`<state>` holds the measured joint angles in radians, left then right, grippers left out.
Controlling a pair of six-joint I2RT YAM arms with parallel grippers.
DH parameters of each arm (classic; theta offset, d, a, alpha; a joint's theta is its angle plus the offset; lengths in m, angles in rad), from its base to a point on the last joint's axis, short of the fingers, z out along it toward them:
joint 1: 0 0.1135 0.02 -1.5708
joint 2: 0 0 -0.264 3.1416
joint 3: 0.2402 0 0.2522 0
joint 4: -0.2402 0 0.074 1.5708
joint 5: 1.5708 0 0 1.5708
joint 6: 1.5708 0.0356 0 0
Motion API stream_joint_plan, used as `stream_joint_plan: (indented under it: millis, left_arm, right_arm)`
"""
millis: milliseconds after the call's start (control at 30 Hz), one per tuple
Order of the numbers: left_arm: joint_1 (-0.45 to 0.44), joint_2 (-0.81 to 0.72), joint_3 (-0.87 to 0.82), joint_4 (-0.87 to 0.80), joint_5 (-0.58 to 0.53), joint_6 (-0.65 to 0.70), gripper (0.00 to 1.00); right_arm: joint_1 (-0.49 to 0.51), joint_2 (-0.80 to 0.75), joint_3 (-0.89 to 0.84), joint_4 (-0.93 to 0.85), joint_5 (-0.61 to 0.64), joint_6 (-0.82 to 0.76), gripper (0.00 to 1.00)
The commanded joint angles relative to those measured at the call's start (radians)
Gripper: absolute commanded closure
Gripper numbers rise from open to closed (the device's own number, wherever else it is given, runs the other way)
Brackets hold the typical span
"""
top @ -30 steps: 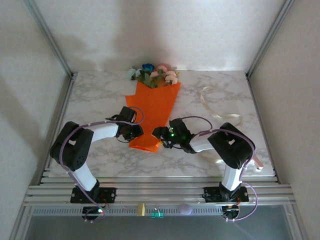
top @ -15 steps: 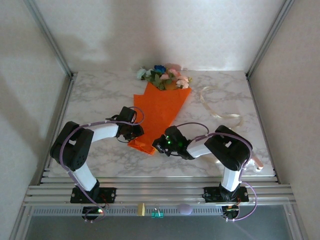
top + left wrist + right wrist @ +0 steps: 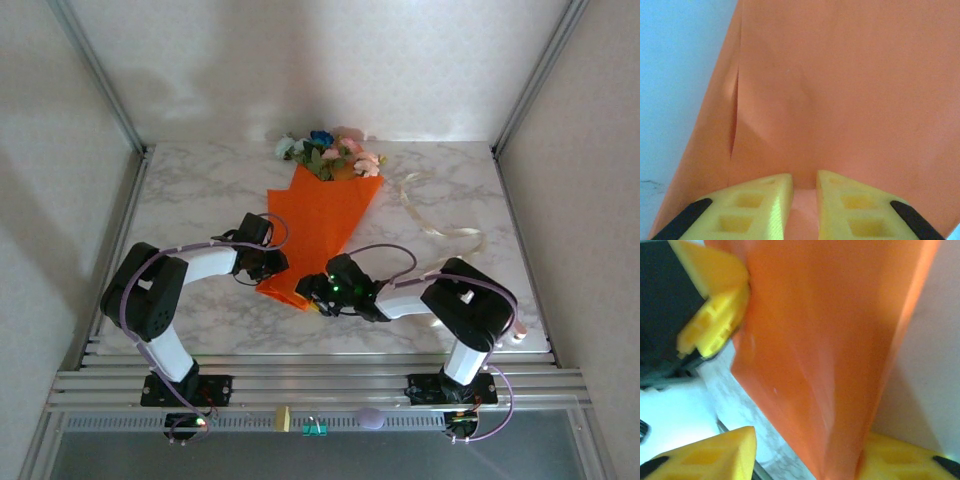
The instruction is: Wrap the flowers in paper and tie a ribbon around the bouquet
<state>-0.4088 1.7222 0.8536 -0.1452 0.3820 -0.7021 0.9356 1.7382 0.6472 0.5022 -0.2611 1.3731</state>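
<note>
One tabletop point(image 3: 200, 190) is carrying everything. One sheet of orange paper point(image 3: 318, 215) is lying on it, folded into a cone, with the wide end pointing at the far wall and the narrow end pointing at the arms. Two end effectors are working at the narrow end. The left end effector point(image 3: 262, 264) is standing almost shut on the paper's left edge, resting its fingertips on the sheet; the right end effector point(image 3: 316, 292) is standing open, with the paper's bottom corner sitting between its fingers and not being pinched. One bunch of flowers point(image 3: 335, 158) is poking out of the wide end, near the far edge. One ribbon point(image 3: 450, 232) is lying loose on the right, well apart from the paper, with nothing touching it.

This is looking like the wrapping step, nearly done; the tying is not begun. The next move is probably calling for the right end effector to be closing gently on that corner so the cone is not springing open; then one end effector is needing to fetch the ribbon.
</note>
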Motion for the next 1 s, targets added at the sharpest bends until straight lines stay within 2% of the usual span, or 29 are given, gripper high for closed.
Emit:
stream_joint_plan:
  millis: [0,33,67,100,133,200,233,267,333,400,433,533,633,700,833,967]
  left_arm:
    - [-0.004,0.08,-0.057,-0.088,-0.038,0.018,0.77]
    - [-0.004,0.079,-0.058,-0.089,-0.037,0.019,0.77]
    - [-0.004,0.077,-0.055,-0.092,-0.037,0.019,0.77]
    - [-0.004,0.076,-0.053,-0.094,-0.034,0.018,0.77]
    - [-0.003,0.073,-0.051,-0.094,-0.032,0.015,0.77]
    - [-0.002,0.065,-0.049,-0.089,-0.021,-0.003,0.77]
    - [-0.002,0.059,-0.048,-0.083,-0.012,-0.017,0.76]
    - [-0.003,0.052,-0.05,-0.071,0.005,-0.04,0.75]
    - [-0.005,0.029,-0.056,-0.034,0.038,-0.096,0.74]
    - [-0.009,-0.008,-0.055,0.004,0.061,-0.157,0.73]
    - [-0.009,-0.023,-0.051,0.016,0.062,-0.181,0.71]
    - [-0.01,-0.08,-0.024,0.029,0.058,-0.248,0.64]
    - [-0.012,-0.146,0.019,0.005,0.02,-0.278,0.56]
    - [-0.012,-0.181,0.047,-0.019,-0.004,-0.293,0.53]
    - [-0.014,-0.243,0.087,-0.031,-0.033,-0.308,0.5]
    - [-0.02,-0.251,0.147,-0.102,-0.059,-0.241,0.49]
  right_arm:
    - [0.039,0.07,-0.025,-0.041,-0.017,0.032,0.78]
    - [0.037,0.072,-0.023,-0.041,-0.005,0.035,0.95]
    - [0.035,0.065,-0.019,-0.066,0.012,0.043,1.0]
    - [0.035,0.045,-0.013,-0.104,0.029,0.042,1.0]
    - [0.034,0.02,-0.006,-0.153,0.04,0.03,0.92]
    - [0.029,-0.066,0.029,-0.354,0.077,-0.016,0.35]
    - [0.024,-0.118,0.046,-0.447,0.094,-0.045,0.22]
    - [0.015,-0.19,0.076,-0.582,0.129,-0.087,0.16]
    - [-0.019,-0.332,0.147,-0.857,0.216,-0.167,0.18]
    - [-0.117,-0.465,0.213,-1.074,0.278,-0.249,0.28]
    - [-0.178,-0.51,0.232,-1.135,0.282,-0.293,0.32]
    - [-0.468,-0.544,0.323,-1.253,0.267,-0.514,0.36]
    - [-0.692,-0.382,0.469,-1.303,0.276,-0.672,0.37]
    - [-0.801,-0.21,0.609,-1.352,0.246,-0.655,0.36]
    - [-0.856,0.072,0.891,-1.399,0.272,-0.632,0.36]
    - [-0.859,0.295,1.133,-1.507,0.391,-0.776,0.33]
